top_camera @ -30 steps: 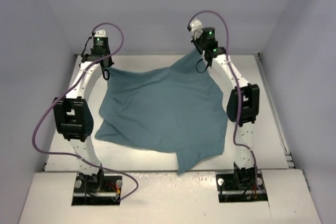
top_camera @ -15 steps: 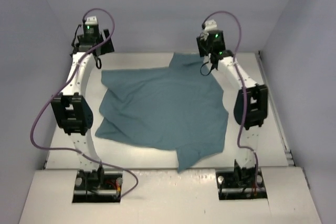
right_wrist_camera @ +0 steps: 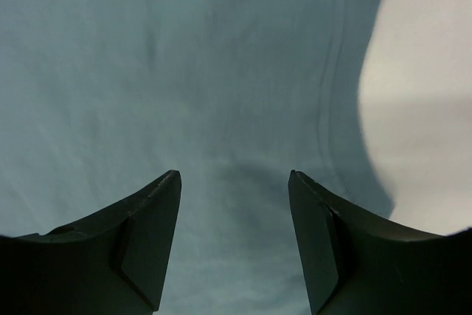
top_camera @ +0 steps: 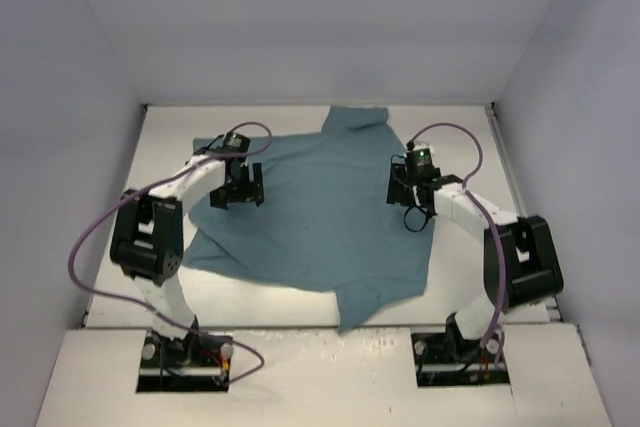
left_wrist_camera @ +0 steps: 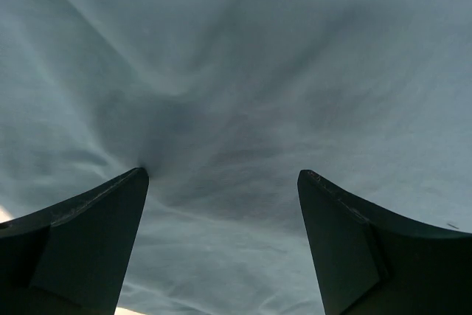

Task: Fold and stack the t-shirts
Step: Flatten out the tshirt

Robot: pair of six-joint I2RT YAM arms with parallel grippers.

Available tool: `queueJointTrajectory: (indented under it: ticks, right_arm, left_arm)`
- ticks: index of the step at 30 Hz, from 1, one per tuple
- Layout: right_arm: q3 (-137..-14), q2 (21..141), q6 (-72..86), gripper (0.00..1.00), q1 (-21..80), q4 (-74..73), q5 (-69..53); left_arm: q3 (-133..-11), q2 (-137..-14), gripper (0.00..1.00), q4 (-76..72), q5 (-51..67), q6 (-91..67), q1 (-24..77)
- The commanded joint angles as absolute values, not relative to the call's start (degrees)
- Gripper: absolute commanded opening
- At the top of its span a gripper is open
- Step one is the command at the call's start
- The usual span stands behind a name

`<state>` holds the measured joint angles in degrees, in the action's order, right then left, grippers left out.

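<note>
Looking down from above, where does the plain teal short-sleeved t-shirt of soft cloth lie? asks the first.

Spread out, unfolded and a little rumpled, over the middle of the flat white tabletop, answers the second. One flap reaches toward the far edge, and another points to the near edge, between the two arm bases.

And the left arm's black two-finger gripper?

It is over the left part of the shirt, just inside its left border. In its wrist view the two dark fingers stand wide apart with only teal cloth showing between them. Wrinkles fan out from the tip of the finger on the left of that view, so that tip appears to press on the fabric. I cannot tell whether the other tip touches.

What about the right arm's black two-finger gripper?

It is over the right part of the shirt, near its right border. Its jaws are parted too, somewhat less widely, and nothing is pinched between them. In its wrist view a stitched hem runs down the cloth, with bare white table to the right of it.

Does it touch the cloth?

I cannot tell from either view.

Anything else around?

Purple cables loop along both white arms, and pale lilac-grey walls close in the left, far and right sides.
</note>
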<state>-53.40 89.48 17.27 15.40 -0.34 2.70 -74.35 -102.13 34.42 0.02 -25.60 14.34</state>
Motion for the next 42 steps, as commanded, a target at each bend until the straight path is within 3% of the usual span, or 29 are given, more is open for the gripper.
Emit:
queueJointTrajectory:
  ticks: [1,11,21,25,29,34,42]
  right_arm:
    - [-50.5,90.0,22.7,0.56,16.1,1.4,0.4]
    - [-55.3,102.5,23.1,0.54,12.8,1.2,0.5]
    - [-79.9,117.5,16.3,0.54,7.7,-2.8,0.4]
    - [-89.8,119.9,13.8,0.54,6.9,-3.6,0.4]
    - [-91.1,114.2,12.6,0.55,7.1,-4.1,-1.7]
    - [-80.1,101.3,14.6,0.56,7.5,-4.1,-0.4]
    - [-59.4,87.1,21.9,0.55,7.2,-4.1,1.4]
  left_arm:
    - [-76.1,-102.2,0.80,33.3,-0.8,-28.6,16.2]
    - [-85.3,-115.6,0.78,34.1,-0.7,-28.9,15.5]
    - [-109.9,-130.7,0.79,37.7,3.3,-29.5,12.9]
    - [-113.0,-126.2,0.81,37.7,4.9,-28.8,11.5]
    - [-104.8,-111.1,0.84,37.7,2.0,-27.1,9.7]
    - [-86.9,-97.0,0.84,37.7,0.5,-28.5,3.0]
    - [-68.0,-92.5,0.82,34.2,2.1,-35.7,-6.1]
